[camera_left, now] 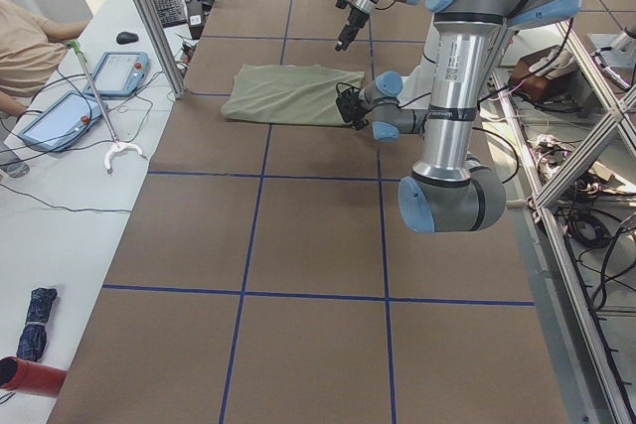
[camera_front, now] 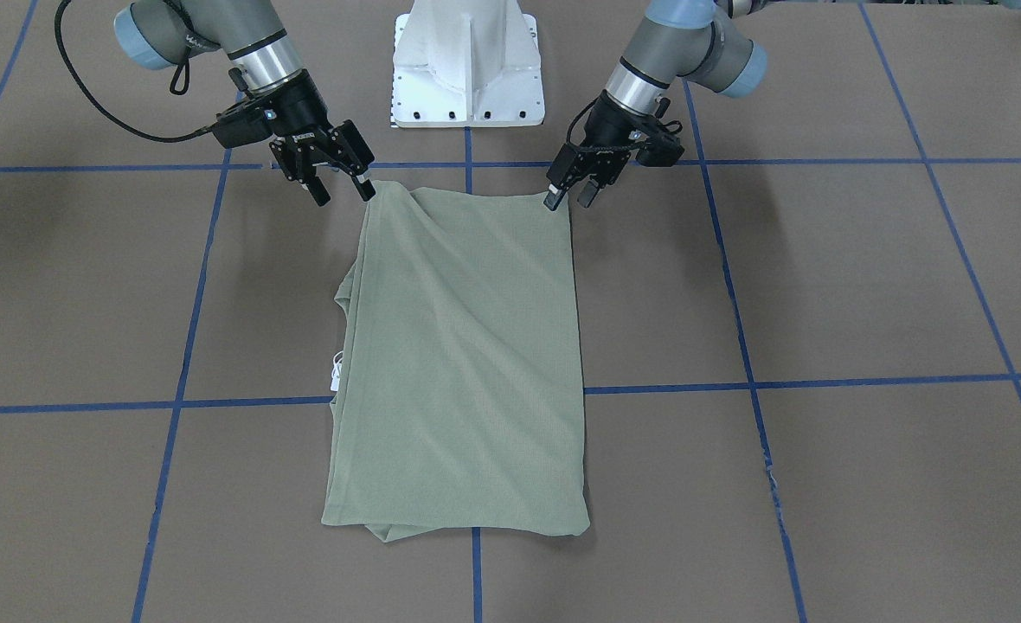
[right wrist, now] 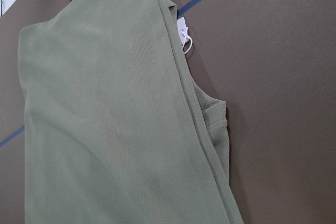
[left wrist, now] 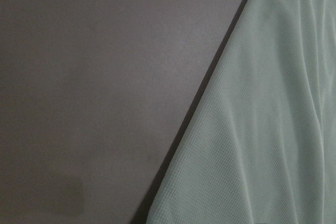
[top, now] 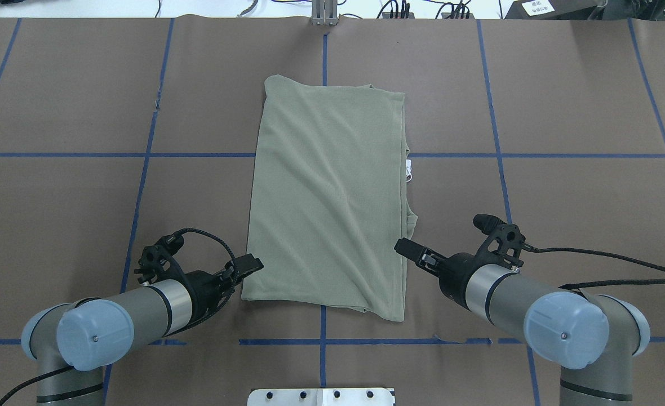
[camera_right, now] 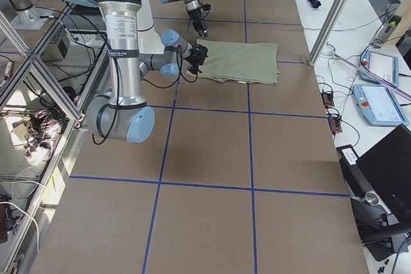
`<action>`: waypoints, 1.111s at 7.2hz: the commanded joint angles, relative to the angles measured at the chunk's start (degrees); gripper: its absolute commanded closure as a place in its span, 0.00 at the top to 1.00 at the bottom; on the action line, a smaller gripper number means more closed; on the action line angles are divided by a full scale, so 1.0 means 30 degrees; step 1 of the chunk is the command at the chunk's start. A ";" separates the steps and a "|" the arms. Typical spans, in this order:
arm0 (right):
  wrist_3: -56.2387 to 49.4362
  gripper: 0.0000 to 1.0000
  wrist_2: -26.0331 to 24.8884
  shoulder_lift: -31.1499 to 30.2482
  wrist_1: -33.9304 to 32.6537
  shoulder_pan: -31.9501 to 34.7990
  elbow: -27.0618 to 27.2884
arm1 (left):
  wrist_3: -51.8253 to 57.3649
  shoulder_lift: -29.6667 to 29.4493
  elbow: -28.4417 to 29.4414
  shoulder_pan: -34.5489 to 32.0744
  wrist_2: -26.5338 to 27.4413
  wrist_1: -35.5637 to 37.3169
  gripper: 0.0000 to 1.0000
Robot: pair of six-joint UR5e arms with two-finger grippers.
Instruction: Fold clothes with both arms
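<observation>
Logged pale sage-green fine-ribbed knit shirt (camera_front: 463, 346) flat on brown paper-covered worktop (camera_front: 822, 277) crossed by blue tape grid lines (camera_front: 822, 382), folded lengthwise into a long rectangle running from the robot's side toward the far edge. Spotted loose diagonal wrinkles across the top layer, lower layers peeking out along the long edge on the robot's right, small white hang tag (top: 408, 169) poking out there about mid-length. Found black two-finger left gripper (camera_front: 569, 201) on silver-grey left arm (camera_front: 679, 48) with light blue joint caps, at the shirt's near corner on the robot's left, jaws apart, fabric corner sitting between the tips, contact with cloth impossible to tell. Found black two-finger right gripper (camera_front: 343, 195) on silver-grey right arm (camera_front: 242, 30) at the other near corner, jaws apart and wider, one fingertip (camera_front: 366, 190) well above the fabric edge, other tip out over bare worktop. Caught shirt edge against bare worktop in left wrist view, tag and layered edge in right wrist view. Marked white metal pedestal (camera_front: 467, 69) between the arms, on the robot's side of the shirt's near edge and apart from it. Noted a seated person's sleeve (camera_left: 25, 42) near a blue-edged tablet (camera_left: 119, 71) in the left side view.
</observation>
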 commanded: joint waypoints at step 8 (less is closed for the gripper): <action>0.0003 1.00 -0.0232 -0.0010 0.0000 -0.0031 0.0003 | -0.0069 -0.0811 0.0813 0.0940 0.0113 0.0000 0.67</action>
